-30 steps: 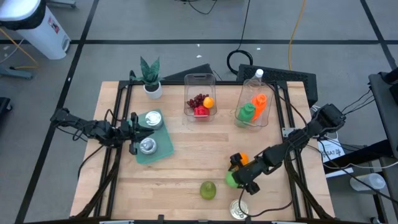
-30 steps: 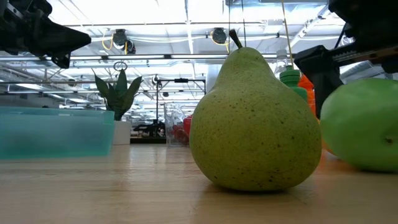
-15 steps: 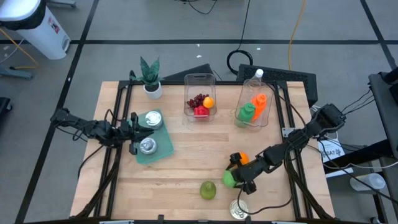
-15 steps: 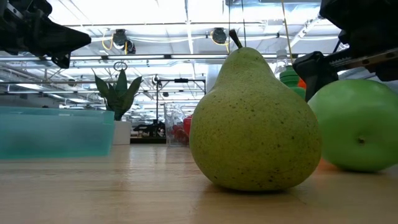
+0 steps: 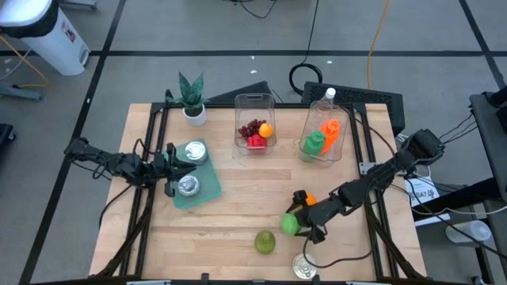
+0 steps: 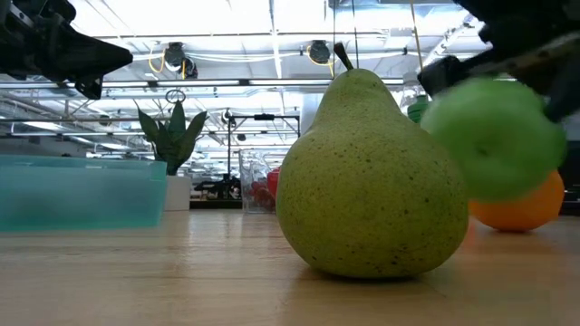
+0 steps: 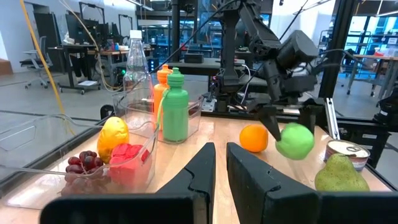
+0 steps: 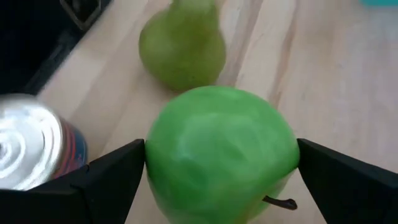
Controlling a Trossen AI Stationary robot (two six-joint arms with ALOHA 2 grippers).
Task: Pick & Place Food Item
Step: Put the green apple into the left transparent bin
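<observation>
A green apple (image 8: 221, 155) hangs between the fingers of my right gripper (image 5: 295, 225), clear of the wooden table, near the front right; it also shows in the low view (image 6: 494, 136). A green pear (image 5: 264, 241) stands upright on its base just left of it. An orange (image 5: 310, 203) lies on the table right behind the apple. My left gripper (image 5: 169, 168) is shut and empty at the table's left, level over a teal bin (image 5: 207, 190). My right gripper pinches the green apple by two opposite sides, one finger (image 8: 112, 177) on each side (image 8: 155, 162) of its widest part. The fingers slant down from the table's right. The apple is lifted clear of the table, with its stem (image 8: 280, 202) turned sideways.
A tin can (image 5: 304, 267) stands at the front edge near the apple. Two clear bins sit at the back: one with fruit (image 5: 254, 119), one with bottles (image 5: 325, 131). A potted plant (image 5: 192, 99) is at the back left. Two cans (image 5: 188, 186) rest in the teal bin.
My right gripper has risen with the green apple and drifted slightly toward the pear. The apple sat on the table a second ago and now hangs clear of it. Behind it the orange has come into the low view.
</observation>
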